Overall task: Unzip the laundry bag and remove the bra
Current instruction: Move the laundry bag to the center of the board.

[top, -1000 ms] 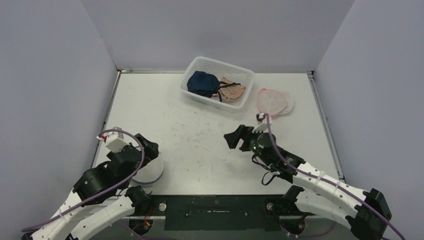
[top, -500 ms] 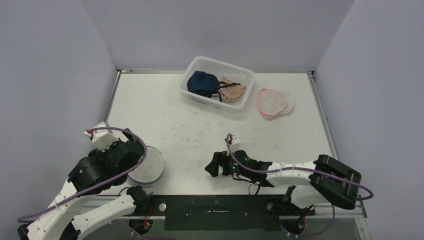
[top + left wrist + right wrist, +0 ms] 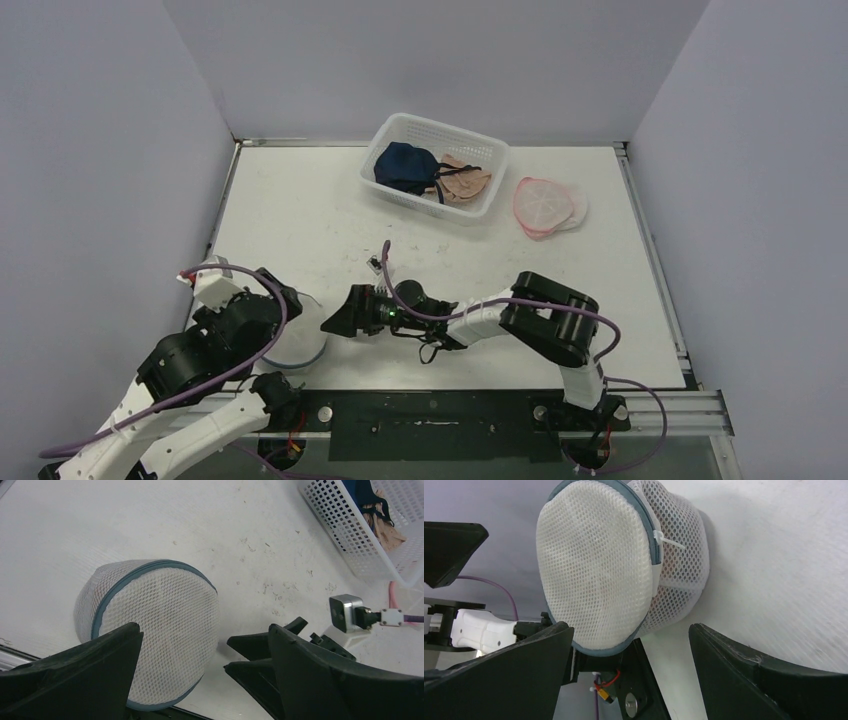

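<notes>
Reaching for the zip next, Ana? Where's the laundry bag point(image 3: 296, 340)?

At seven o'clock on the table point(image 3: 330, 230), Ben, near the front edge. It's standing upright, and it looks closed as far as I can see. I can't tell through the mesh whether the bra is inside.

And the grippers?

Both are spread wide and holding nothing. The left gripper point(image 3: 202, 645) hangs over the bag from its ten o'clock side. The right gripper point(image 3: 630, 630) faces it from three o'clock, just beside it and not touching.

So what makes this go well?

Aim the right one at the white zip tie point(image 3: 669, 542), at one o'clock on the bag's round face in the right wrist view. It's small, so I'd narrow the jaws before closing. I'd have the left pinch the mesh by the blue-grey zip band point(image 3: 150, 564) first, because the bag looks light and would likely slide or tip otherwise. Then pull along the band's curve, not away from it.

And the basket point(image 3: 400, 128)?

At twelve o'clock, well apart. Leave it.
</notes>
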Controlling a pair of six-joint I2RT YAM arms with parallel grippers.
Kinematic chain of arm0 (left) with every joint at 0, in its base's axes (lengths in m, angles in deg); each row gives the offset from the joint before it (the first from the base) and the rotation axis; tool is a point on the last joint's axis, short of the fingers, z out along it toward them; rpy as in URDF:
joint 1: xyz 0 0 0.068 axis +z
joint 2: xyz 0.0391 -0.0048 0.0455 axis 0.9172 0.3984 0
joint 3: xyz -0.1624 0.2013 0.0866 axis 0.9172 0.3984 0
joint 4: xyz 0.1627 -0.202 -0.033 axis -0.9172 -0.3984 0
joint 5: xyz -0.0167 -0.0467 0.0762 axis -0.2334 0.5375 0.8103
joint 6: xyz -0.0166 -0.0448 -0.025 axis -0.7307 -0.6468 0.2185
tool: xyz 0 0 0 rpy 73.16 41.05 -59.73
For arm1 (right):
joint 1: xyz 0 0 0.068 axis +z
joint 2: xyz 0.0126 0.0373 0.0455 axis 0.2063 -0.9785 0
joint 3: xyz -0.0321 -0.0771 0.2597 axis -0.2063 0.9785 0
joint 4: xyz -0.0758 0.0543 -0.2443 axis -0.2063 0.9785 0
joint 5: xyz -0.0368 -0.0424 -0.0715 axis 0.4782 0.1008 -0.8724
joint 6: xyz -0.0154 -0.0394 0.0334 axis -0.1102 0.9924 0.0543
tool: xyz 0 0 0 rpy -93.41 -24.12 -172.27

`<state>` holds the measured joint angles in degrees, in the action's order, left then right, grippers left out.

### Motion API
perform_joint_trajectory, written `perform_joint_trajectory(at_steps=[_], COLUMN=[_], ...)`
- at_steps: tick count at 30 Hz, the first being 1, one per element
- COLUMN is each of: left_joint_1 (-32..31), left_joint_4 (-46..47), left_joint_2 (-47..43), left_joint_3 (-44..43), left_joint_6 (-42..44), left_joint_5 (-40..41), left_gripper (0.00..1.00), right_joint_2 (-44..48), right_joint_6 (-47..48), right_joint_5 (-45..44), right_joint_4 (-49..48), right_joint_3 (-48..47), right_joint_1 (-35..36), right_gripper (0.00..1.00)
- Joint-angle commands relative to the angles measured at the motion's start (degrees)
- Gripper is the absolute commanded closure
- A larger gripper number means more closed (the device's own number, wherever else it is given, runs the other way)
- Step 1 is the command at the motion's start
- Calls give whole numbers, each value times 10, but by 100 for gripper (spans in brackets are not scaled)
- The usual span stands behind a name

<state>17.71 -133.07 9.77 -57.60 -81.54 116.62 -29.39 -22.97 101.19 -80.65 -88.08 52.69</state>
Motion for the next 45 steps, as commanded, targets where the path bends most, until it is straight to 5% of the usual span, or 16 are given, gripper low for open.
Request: perform_joint_trajectory(at_steps=[1,7,17,33,45], left_joint_1=[-2,-2,-2,-1,2], left_joint_4=[70,85,91,392,647], left_joint_2=[-2,-3,-39,-39,53], left_joint_3=[9,12,32,146,273], left_joint_6=[34,64,66,148,151], left_joint_5=[-15,-28,-48,-236,-388], left_gripper=[4,4,4,4,3], right_joint_2=[-61,-125,-70,376,545], right_joint_6=[-49,-87,-65,192,239], right_joint_5=[20,22,-37,-67,-106], right_joint_4=[-39,-35,-41,450,572], right_joint_3=[-64,-121,-61,93,200], right_joint_1=[19,30,32,-88,-119], right_gripper=[12,24,93,95,95])
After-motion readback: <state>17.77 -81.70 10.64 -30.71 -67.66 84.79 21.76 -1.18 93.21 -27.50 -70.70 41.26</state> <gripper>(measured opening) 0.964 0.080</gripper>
